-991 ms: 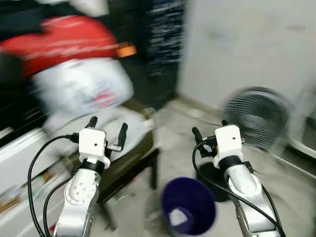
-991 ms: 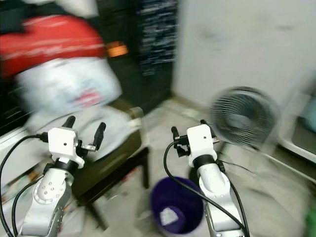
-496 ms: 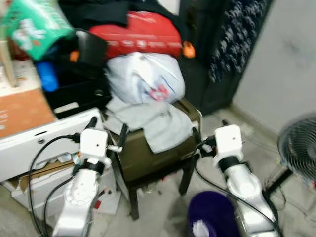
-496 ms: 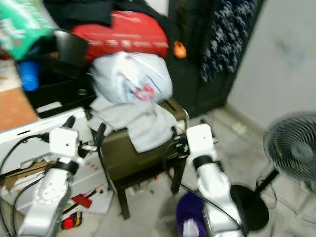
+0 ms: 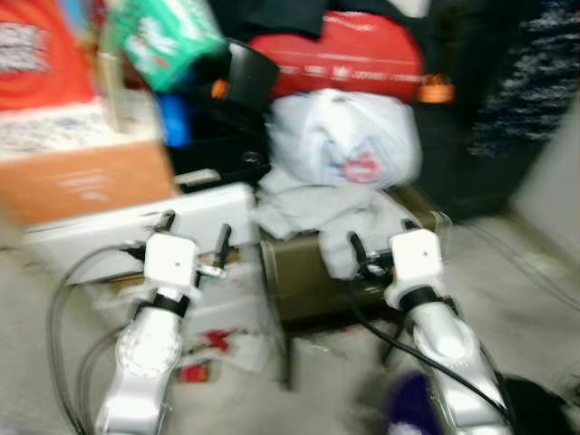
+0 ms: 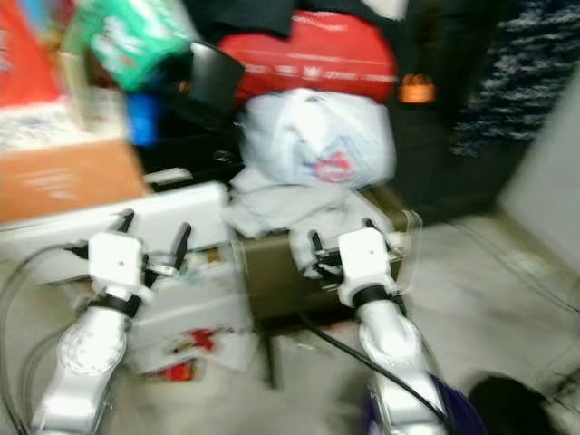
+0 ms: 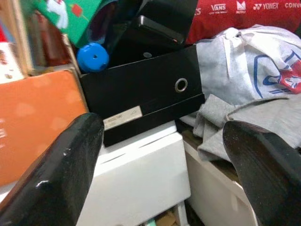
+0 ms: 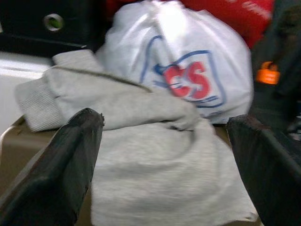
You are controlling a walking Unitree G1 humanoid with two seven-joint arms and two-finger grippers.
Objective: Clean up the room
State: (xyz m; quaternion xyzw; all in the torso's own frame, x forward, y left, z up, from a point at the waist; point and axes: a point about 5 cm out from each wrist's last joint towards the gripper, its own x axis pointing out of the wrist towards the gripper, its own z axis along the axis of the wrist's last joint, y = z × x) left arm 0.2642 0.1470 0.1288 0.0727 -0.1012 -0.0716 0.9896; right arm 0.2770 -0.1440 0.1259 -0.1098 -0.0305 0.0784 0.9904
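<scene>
A crumpled grey garment (image 8: 155,160) lies on an olive-brown chair (image 5: 313,276), with a white plastic bag (image 5: 349,145) behind it and a red bag (image 5: 349,54) on top. My right gripper (image 5: 381,234) hovers open in front of the garment, nothing between its fingers (image 8: 56,165). My left gripper (image 5: 193,234) is open too, held before a white drawer unit (image 7: 141,174) and a black box (image 7: 141,89). The head views are blurred.
An orange box (image 5: 86,181) and a green package (image 5: 163,36) are stacked at the left. Red scraps (image 5: 204,349) and paper lie on the floor under the drawer unit. A purple bin (image 5: 412,408) and a black fan base (image 6: 507,399) sit by my right arm.
The camera has swung to the left: the fan has left the picture, and the chair and bin have slid to the right. Both arms keep the same raised pose with fingers apart.
</scene>
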